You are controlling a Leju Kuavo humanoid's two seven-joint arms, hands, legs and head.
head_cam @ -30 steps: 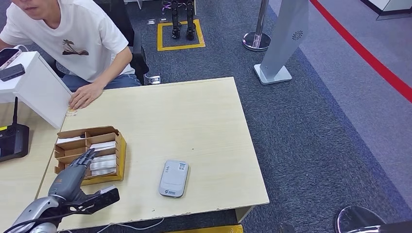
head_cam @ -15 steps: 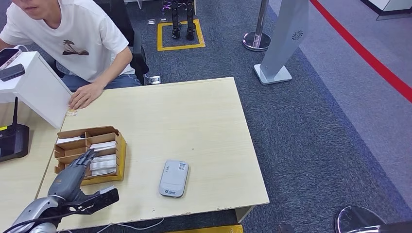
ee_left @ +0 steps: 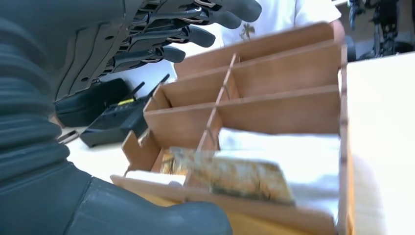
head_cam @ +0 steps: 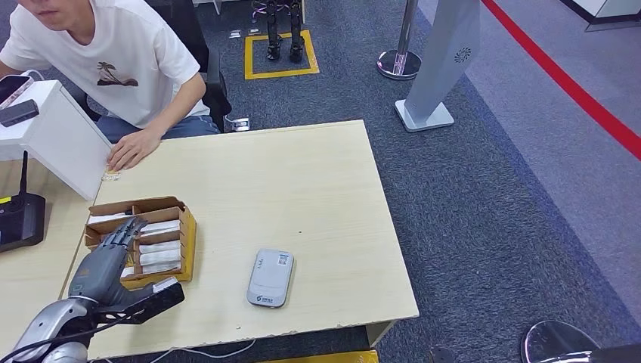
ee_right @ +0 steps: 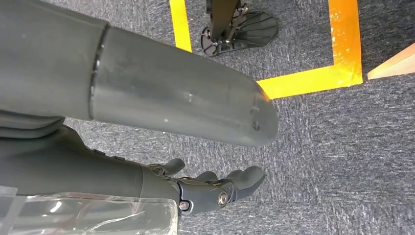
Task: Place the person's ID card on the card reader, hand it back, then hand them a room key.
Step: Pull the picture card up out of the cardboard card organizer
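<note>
A cardboard divided box holding white room key cards stands at the table's near left. My left hand hovers over its left compartments, fingers spread, thumb stretched beside the near wall, holding nothing. In the left wrist view the fingers reach above the box, where a patterned card lies on white ones. The grey card reader lies near the front edge. The person's hand rests on a small card at the far left. My right hand hangs over the carpet, empty.
A white stand and a black device with an antenna sit on the left side table. The person sits behind the table's far left corner. A stanchion base and a grey sign post stand on the carpet beyond.
My left hand has moved forward and slightly left over the box, its fingers now reaching farther across the compartments. Nothing else has shifted.
</note>
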